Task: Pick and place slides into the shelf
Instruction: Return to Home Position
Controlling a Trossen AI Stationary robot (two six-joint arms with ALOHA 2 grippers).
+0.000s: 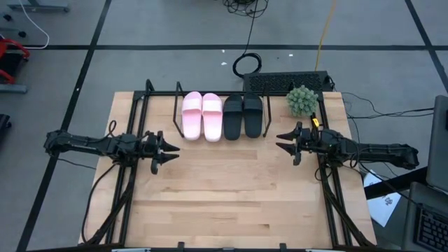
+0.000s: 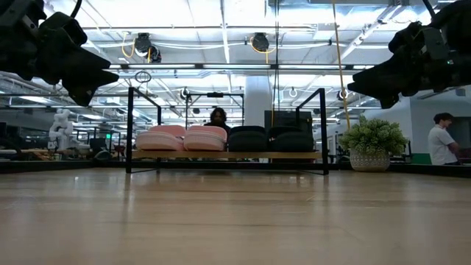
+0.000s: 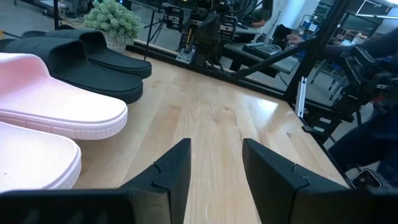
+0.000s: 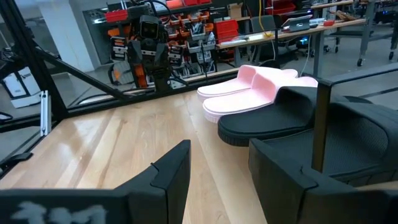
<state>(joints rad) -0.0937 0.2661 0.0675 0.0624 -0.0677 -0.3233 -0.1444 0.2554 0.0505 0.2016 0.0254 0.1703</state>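
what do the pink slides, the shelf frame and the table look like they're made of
Pink slides: probably moulded foam or soft rubber, matte, with a finely dimpled footbed and a one-piece look.
Shelf frame: likely metal, thin straight black rods, painted or coated.
Table: light wood in glued strips, grain showing, slight sheen.

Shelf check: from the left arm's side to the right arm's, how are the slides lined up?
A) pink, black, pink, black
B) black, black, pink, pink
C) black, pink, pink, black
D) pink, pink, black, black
D: the high view shows the pink pair beside the black pair on the shelf, pink nearer the left gripper.
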